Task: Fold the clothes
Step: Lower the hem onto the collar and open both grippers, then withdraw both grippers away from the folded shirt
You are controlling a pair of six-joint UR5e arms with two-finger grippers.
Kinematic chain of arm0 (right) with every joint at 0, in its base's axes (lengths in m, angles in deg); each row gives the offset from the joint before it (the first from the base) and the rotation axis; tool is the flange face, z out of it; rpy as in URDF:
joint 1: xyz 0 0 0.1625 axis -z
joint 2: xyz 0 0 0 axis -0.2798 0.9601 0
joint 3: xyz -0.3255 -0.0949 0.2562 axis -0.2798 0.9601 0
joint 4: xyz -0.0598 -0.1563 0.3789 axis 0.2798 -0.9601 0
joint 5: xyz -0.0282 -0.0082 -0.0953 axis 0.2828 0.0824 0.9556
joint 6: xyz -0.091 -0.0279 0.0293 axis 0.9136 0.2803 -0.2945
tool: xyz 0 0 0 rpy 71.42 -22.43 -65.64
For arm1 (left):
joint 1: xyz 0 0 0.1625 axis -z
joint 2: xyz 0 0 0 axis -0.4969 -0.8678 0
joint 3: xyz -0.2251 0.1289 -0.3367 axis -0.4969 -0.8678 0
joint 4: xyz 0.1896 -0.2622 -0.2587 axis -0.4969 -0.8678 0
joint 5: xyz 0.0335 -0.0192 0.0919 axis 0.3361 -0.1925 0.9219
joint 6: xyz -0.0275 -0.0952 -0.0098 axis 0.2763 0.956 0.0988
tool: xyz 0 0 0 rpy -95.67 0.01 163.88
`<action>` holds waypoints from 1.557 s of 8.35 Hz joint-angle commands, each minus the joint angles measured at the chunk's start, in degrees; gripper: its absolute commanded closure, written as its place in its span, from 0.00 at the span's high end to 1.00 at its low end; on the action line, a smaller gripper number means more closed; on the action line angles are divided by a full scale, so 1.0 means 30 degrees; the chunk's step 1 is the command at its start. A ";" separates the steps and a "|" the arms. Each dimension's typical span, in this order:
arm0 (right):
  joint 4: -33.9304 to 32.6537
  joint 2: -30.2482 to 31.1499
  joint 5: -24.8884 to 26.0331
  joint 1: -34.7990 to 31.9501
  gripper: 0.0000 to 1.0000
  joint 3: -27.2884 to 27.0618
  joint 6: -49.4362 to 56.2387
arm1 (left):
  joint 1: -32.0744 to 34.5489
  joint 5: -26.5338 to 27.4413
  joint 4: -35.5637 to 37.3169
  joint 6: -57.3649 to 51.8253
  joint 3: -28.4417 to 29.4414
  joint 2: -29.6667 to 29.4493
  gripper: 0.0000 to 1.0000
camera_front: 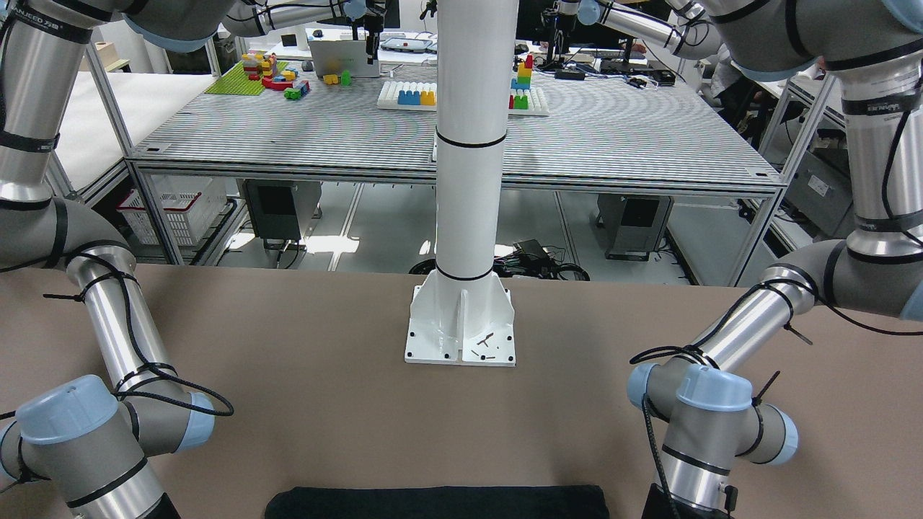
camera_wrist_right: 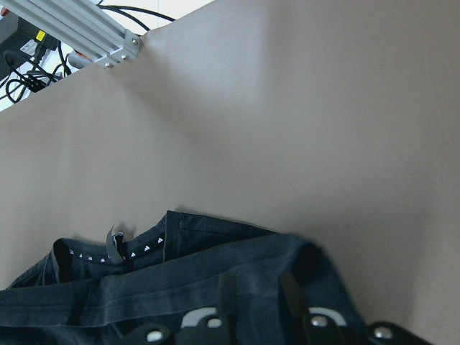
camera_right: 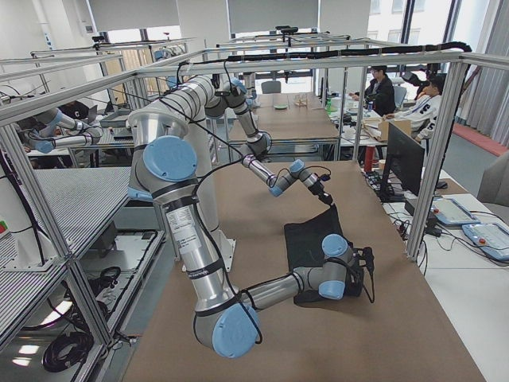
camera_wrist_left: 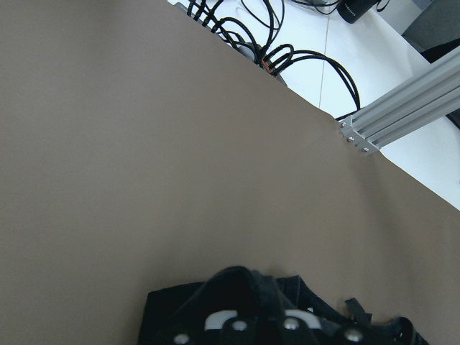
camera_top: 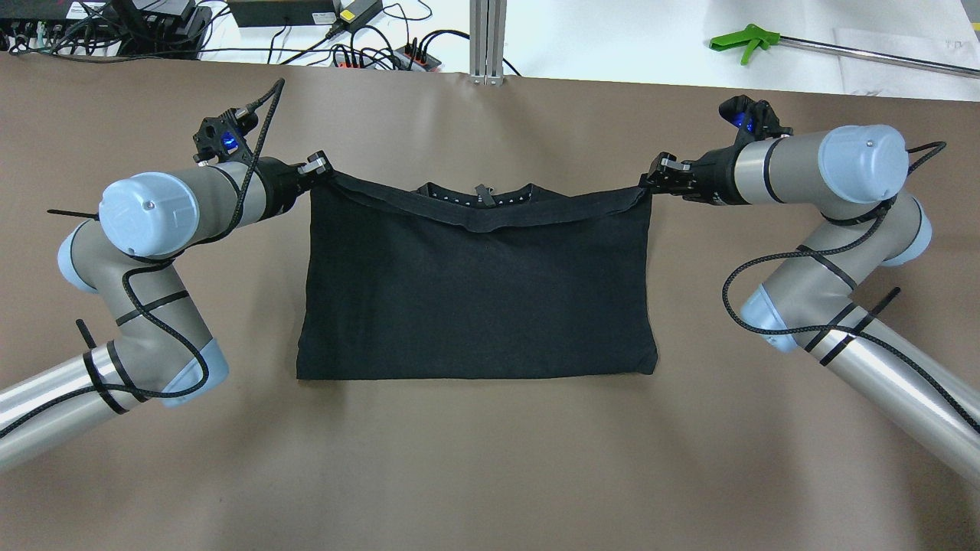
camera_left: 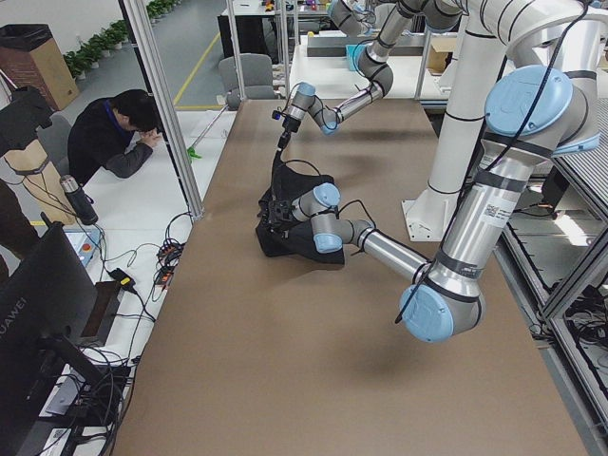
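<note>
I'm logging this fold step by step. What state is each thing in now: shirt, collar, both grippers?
black T-shirt: folded over, top layer's edge held at both corners, sagging midway.
collar: uncovered, just beyond that edge.
left gripper: shut on the T-shirt's corner.
right gripper: shut on the other corner.

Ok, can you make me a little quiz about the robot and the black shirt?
1. True or false: the black shirt is rolled into a ball.
2. What does the left gripper hold? A) a corner of the shirt B) a sock C) nothing
3. How many grippers, counting the right gripper, pinch the shirt?
Key: 1 false, it is spread out on the table; 2 A; 3 two.
</note>
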 commanded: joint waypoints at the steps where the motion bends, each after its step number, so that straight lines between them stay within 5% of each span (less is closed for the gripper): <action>1: -0.0072 0.0019 0.0007 0.0046 0.94 0.0383 0.0120 | 0.1167 -0.0986 0.0174 -0.0019 0.0130 -0.0102 0.94; 2: -0.0072 0.0019 -0.0022 0.0046 0.94 0.0415 0.0092 | 0.1986 -0.2475 0.0175 -0.0077 0.0247 -0.0102 0.94; 6: -0.0247 0.1593 -0.1101 0.0862 0.94 -0.0692 -0.0464 | 0.1995 -0.2725 0.0175 -0.0048 0.0043 -0.0306 0.94; 10: -0.3754 0.4232 -0.1487 0.3205 0.94 -0.5142 -0.1602 | 0.2024 -0.2725 0.0233 -0.0048 -0.0425 -0.0424 0.94; 13: -0.4115 0.4940 -0.1224 0.3970 0.94 -0.5093 -0.1636 | 0.1995 -0.2696 0.0204 -0.0048 -0.0426 -0.0453 0.94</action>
